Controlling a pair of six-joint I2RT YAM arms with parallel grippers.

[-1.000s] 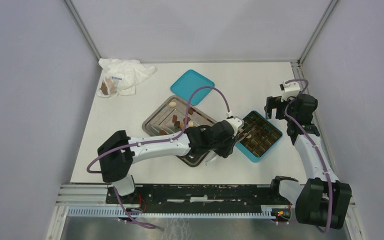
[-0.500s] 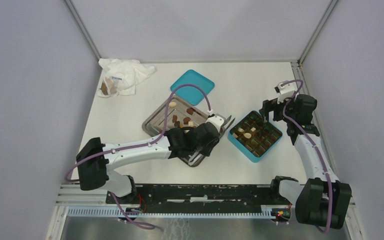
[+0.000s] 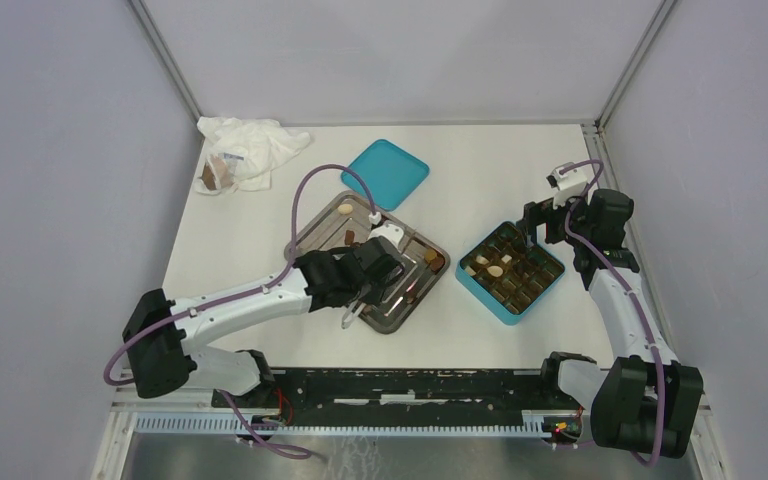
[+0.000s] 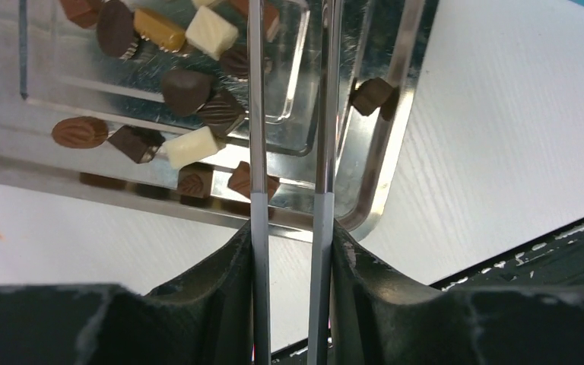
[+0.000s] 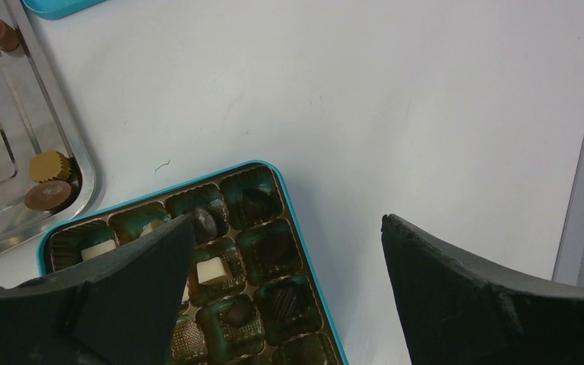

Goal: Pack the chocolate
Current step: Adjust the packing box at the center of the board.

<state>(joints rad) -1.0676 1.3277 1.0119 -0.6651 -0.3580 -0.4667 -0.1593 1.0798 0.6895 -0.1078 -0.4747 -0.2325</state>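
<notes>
Left gripper [image 4: 291, 46] slightly parted, pinching nothing, over the steel tray [image 4: 384, 152] holding loose chocolate [image 4: 185, 90]; further out, right gripper [image 5: 285, 220] spread wide above the teal box [image 3: 488, 303], some cells filled.

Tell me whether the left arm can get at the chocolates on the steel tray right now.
Probably yes. The left gripper hangs right over the steel tray, its thin jaws apart and empty, and the chocolates lie loose and uncovered just beneath it.
</notes>
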